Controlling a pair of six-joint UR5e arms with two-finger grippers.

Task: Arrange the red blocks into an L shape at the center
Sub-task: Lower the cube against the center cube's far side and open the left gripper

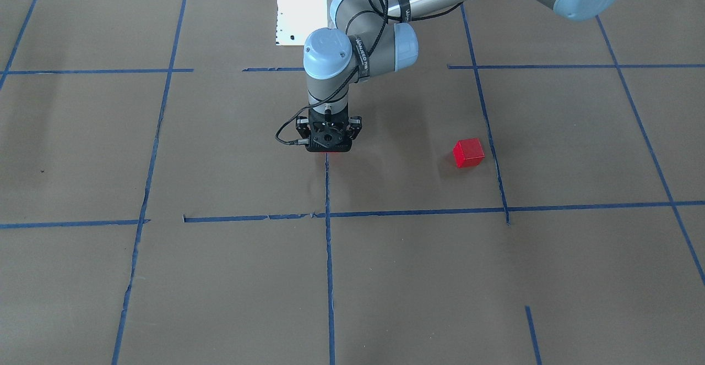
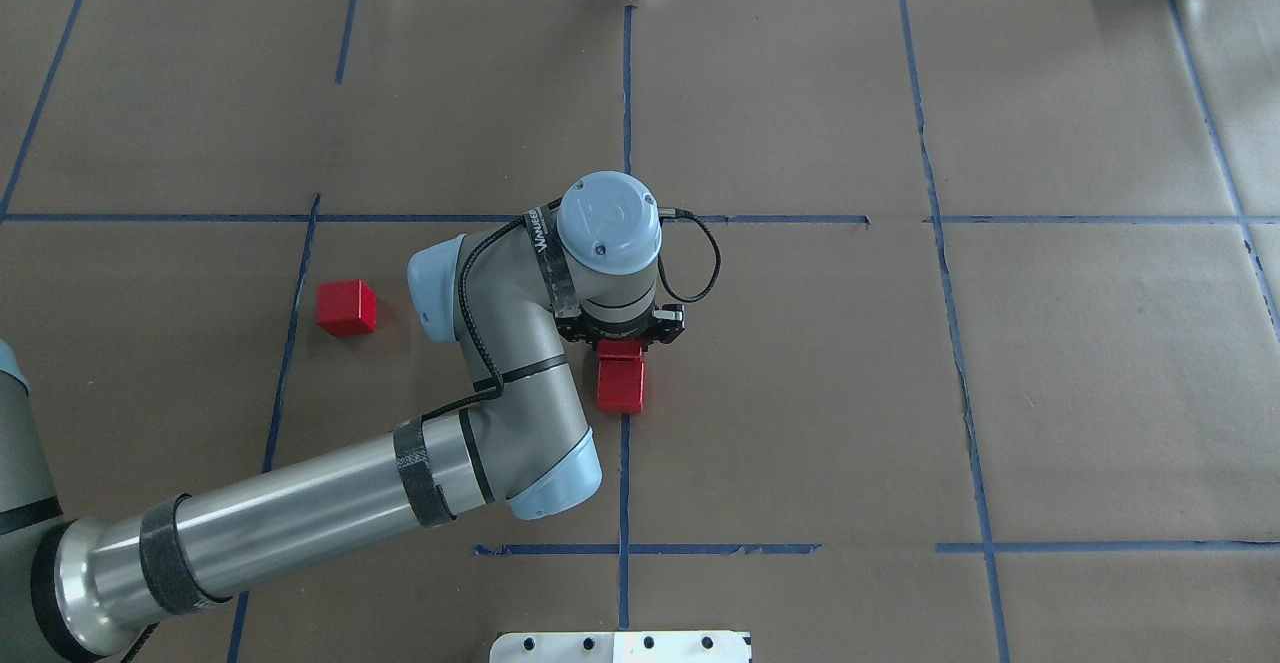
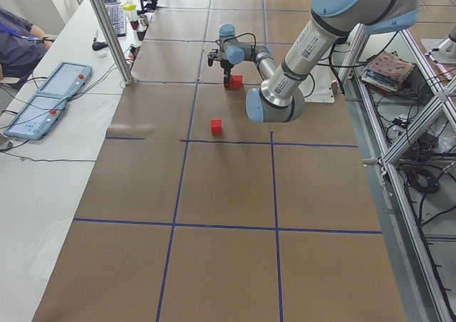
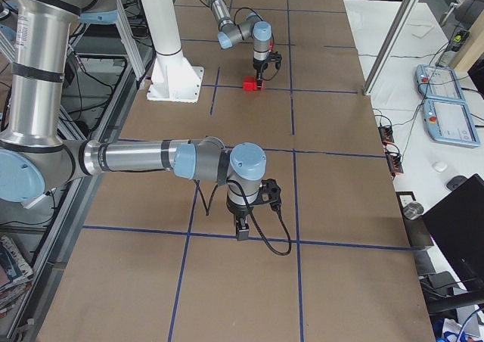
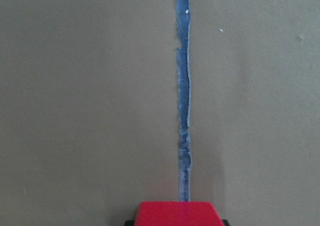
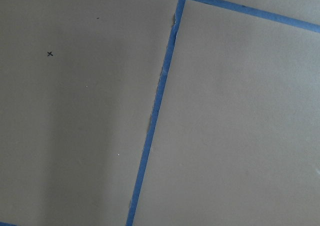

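My left gripper [image 2: 622, 341] points straight down over the vertical blue tape line [image 2: 624, 473] in the center [image 2: 790, 383] cell, low above the paper. It looks shut on a red block [image 5: 175, 213], which fills the bottom edge of the left wrist view between dark finger edges. A second red block [image 2: 620, 388] lies right against it on the robot's side, and the two form a short row. A third red block [image 2: 346, 307] lies alone to the left near another tape line. My right gripper [image 4: 242, 232] shows only in the exterior right view, so I cannot tell its state.
The white robot base plate [image 2: 620, 646] sits at the near table edge. A person [image 3: 14, 37] sits at a side table with teach pendants [image 3: 43, 105]. The right wrist view holds only brown paper and blue tape [image 6: 155, 116].
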